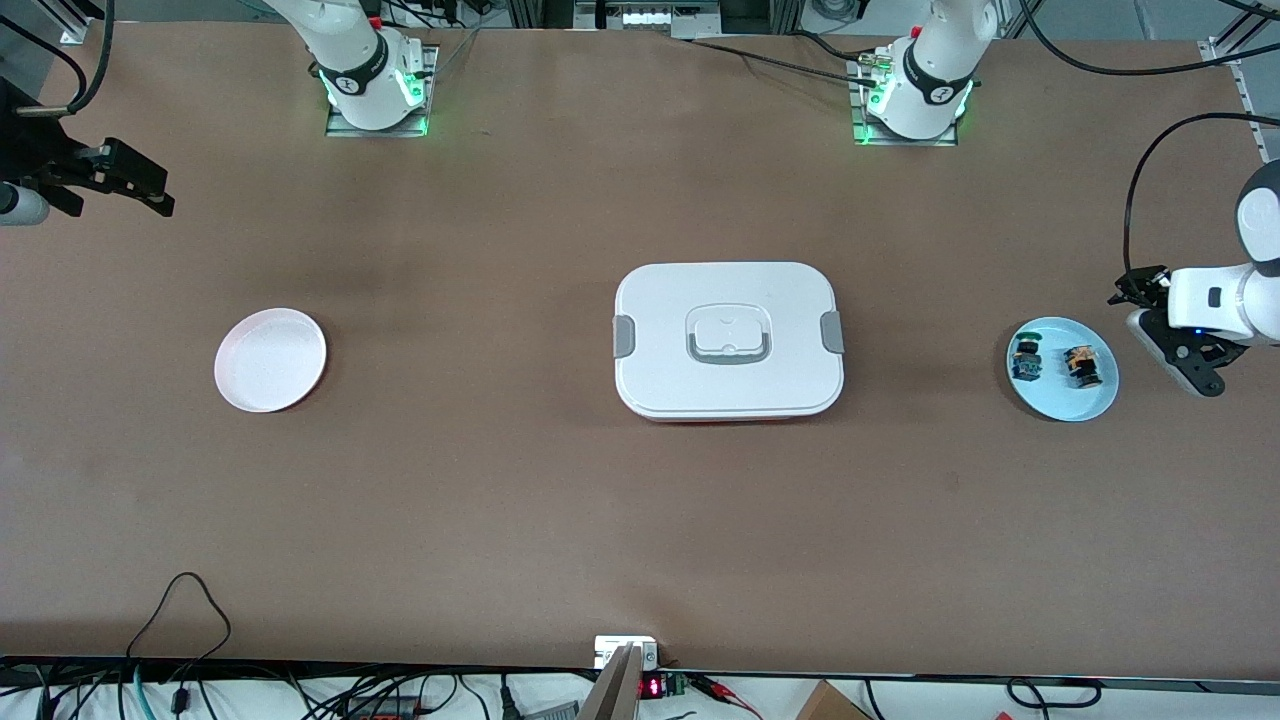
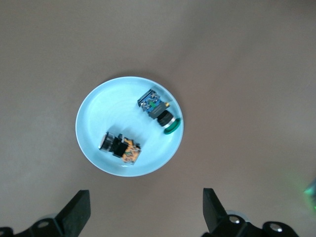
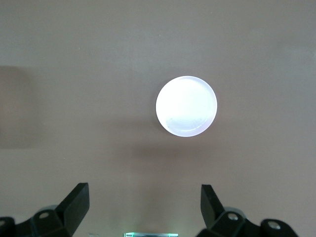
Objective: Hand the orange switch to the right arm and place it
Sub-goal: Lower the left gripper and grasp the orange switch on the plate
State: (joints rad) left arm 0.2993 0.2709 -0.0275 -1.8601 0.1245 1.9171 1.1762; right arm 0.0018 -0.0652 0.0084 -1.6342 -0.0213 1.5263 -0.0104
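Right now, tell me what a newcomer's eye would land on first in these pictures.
First the big white lidded box at the middle of the table. Then the pale blue plate toward the left arm's end, holding the orange switch beside a blue-and-green switch, and the bare white plate toward the right arm's end. The left gripper hangs beside the blue plate, the right gripper waits at its table end, fingers open.

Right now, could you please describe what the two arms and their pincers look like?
Both arms are white with black bands at the base and green lights glowing there. The left pincer is black on a white wrist, with a black cable looping above. The right pincer is black.
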